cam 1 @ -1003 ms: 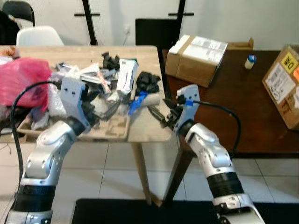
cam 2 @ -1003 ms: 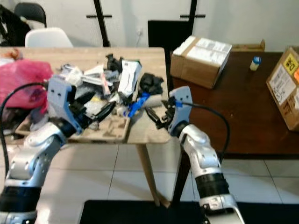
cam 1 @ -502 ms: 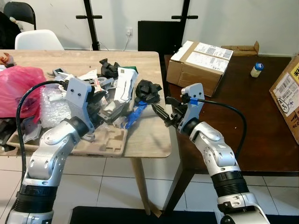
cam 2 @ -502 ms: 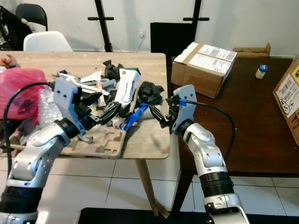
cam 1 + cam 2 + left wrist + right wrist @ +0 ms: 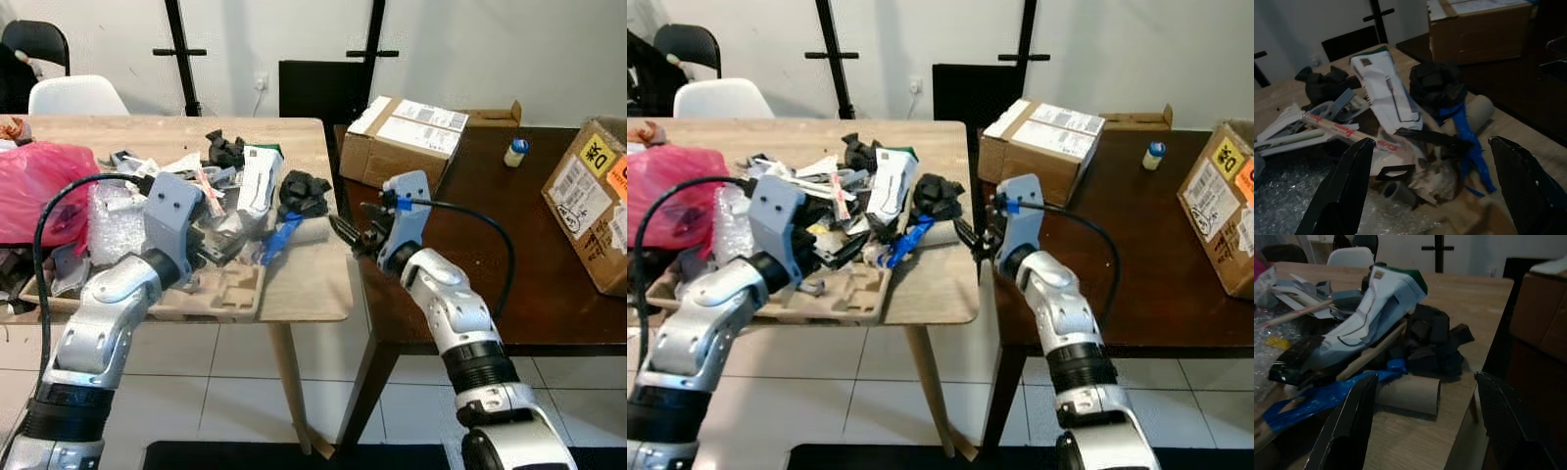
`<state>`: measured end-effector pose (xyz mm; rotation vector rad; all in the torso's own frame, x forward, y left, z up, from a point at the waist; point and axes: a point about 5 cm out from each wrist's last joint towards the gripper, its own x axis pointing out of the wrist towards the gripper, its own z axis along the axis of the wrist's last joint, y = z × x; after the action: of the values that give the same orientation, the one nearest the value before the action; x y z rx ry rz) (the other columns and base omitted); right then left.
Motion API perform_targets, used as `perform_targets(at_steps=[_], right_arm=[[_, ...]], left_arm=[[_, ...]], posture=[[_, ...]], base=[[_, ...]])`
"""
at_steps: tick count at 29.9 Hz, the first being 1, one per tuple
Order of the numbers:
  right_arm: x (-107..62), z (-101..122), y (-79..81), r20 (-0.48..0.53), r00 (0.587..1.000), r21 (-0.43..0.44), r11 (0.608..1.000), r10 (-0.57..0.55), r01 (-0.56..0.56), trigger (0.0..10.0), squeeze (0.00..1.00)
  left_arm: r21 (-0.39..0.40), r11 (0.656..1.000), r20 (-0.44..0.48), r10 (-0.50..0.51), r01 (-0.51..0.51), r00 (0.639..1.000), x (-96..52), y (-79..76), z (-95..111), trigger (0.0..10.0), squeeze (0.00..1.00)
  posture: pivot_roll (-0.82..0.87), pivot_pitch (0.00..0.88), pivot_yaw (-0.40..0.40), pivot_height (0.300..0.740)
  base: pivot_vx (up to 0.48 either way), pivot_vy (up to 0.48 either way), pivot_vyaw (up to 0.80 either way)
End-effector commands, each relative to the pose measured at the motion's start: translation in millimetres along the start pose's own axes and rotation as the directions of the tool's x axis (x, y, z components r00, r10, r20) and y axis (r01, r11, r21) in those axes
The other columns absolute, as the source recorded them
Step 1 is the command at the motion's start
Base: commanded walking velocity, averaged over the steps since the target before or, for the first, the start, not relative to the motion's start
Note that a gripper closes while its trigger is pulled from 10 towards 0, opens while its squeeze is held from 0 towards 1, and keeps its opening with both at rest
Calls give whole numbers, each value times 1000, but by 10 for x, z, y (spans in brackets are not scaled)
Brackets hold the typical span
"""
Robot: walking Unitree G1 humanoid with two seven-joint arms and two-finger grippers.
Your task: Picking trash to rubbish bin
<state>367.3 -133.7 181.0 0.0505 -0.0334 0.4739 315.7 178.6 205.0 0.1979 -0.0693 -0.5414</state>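
Nearest the camera, two silver arms reach toward a light wooden bench [image 5: 304,284]. Left gripper [image 5: 1435,191] hovers low over the trash pile [image 5: 211,191] at the bench's near middle, its fingers [image 5: 1347,191] spread wide apart and holding nothing. Right gripper [image 5: 1422,426] hangs at the bench's right edge, just beside the pile, fingers [image 5: 1352,426] likewise apart and empty.

Near left on the bench lies a moulded pulp tray [image 5: 230,294], with bubble wrap [image 5: 113,220] just behind it. Between the two grippers lie a cardboard tube [image 5: 1408,394] and a blue plastic scrap [image 5: 1327,399], the tube touching the scrap. Just beyond them sits a clump of black foam [image 5: 1432,342], and to its left a white printed packet [image 5: 1369,318] leans across the pile. A second black clump [image 5: 225,149] rests at the pile's far side. A pink bag [image 5: 39,186] occupies the bench's left end.

Right of the bench stands a dark brown table [image 5: 529,255], carrying a cardboard box [image 5: 407,137] at its far left, a small bottle [image 5: 514,152] further right, and a second box [image 5: 593,201] at the right edge. Far left, a white chair [image 5: 73,95] stands behind the bench.
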Motion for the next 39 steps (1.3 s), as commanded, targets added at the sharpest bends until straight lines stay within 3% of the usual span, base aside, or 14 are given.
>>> perform_targets(at_steps=[1,5,9,13,18,31,36,39], right_arm=[[21,-24,8,-9,1000,11,1000,2,-2,10000,0],[132,-125,41,-103,994,-41,998,40,-44,10000,0],[237,-202,14,-180,984,-29,1000,0,-5,10000,0],[285,-195,17,-175,984,8,1000,-16,18,10000,0],[444,-110,150,-146,989,49,999,-11,18,10000,0],[560,-53,315,-146,988,103,994,52,-37,10000,0],[519,-193,342,-264,957,-77,987,119,-144,10000,0],[486,-243,333,-294,943,-122,973,153,-196,10000,0]], left_arm=[[-5,1000,-8,2,-2,1000,23,5,1,10000,0],[-36,999,21,12,-11,1000,93,19,-4,10000,0],[-43,999,43,15,-13,999,166,14,36,10000,0],[-54,999,64,-3,7,998,209,-25,78,10000,0],[-53,994,102,-93,99,990,305,-223,166,10000,0],[-61,993,108,-99,106,989,292,-241,157,10000,0],[-60,991,103,-111,117,988,289,-260,150,10000,0],[-59,991,104,-111,118,988,288,-257,153,10000,0]], posture=[[9,91,-6,740],[-3,93,-5,740],[-3,93,-9,740],[3,93,-12,740],[14,94,-18,740],[18,104,-29,740],[20,107,-31,740],[23,108,-32,740]], base=[[0,0,0],[0,0,0],[0,0,0],[0,0,0],[0,0,0],[0,0,0],[0,0,0],[0,0,0]])
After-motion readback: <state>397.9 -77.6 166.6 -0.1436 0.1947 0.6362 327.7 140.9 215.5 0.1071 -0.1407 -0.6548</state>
